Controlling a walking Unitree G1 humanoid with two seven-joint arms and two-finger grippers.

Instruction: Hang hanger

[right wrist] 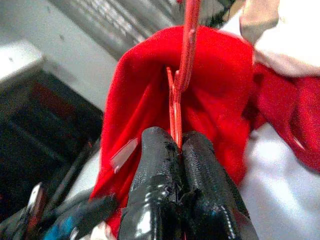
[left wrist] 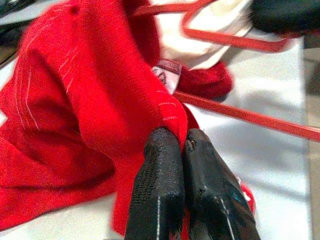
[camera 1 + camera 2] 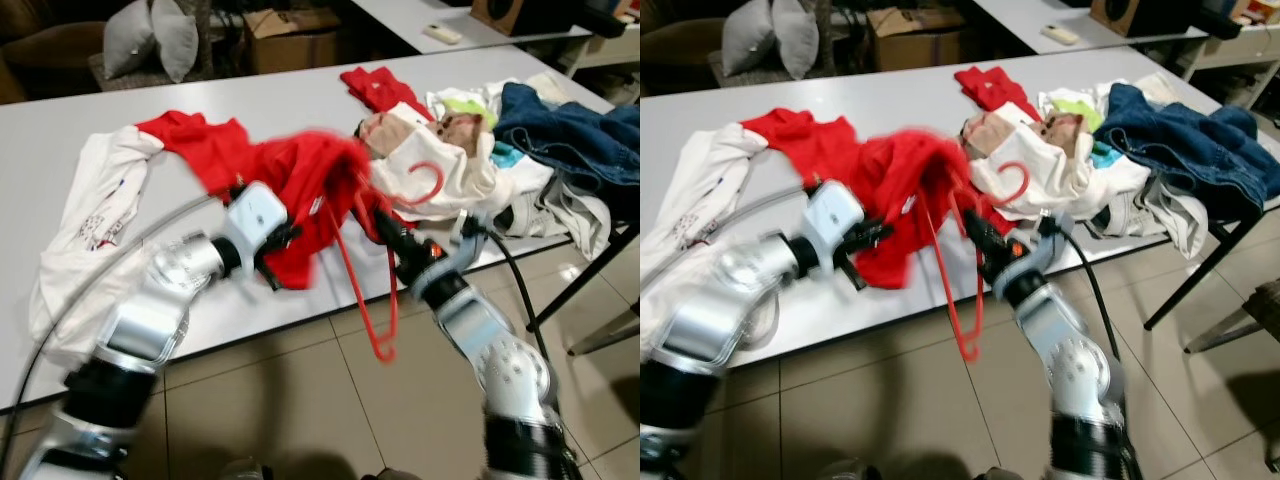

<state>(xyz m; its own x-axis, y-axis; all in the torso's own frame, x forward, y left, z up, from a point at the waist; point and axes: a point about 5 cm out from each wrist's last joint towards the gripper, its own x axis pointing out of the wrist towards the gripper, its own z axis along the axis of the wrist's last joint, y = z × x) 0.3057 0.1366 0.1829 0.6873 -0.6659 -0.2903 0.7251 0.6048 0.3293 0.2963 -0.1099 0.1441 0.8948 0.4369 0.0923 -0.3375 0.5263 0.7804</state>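
Observation:
A red garment (image 3: 300, 185) is lifted in a bunch over the near edge of the white table (image 3: 60, 140). My left gripper (image 2: 175, 145) is shut on a fold of this red cloth beside its neck label. A red plastic hanger (image 3: 375, 300) hangs partly inside the garment, its lower bar dangling below the table edge and its hook (image 3: 428, 185) in the air in front of pale clothes. My right gripper (image 1: 176, 145) is shut on the hanger's thin red bar, close to the right of the garment.
A white shirt (image 3: 85, 225) lies at the table's left. A heap of pale clothes (image 3: 450, 150) and blue jeans (image 3: 570, 130) covers the right end. A cardboard box (image 3: 290, 35) and grey cushions (image 3: 150, 35) stand behind. Tiled floor lies below.

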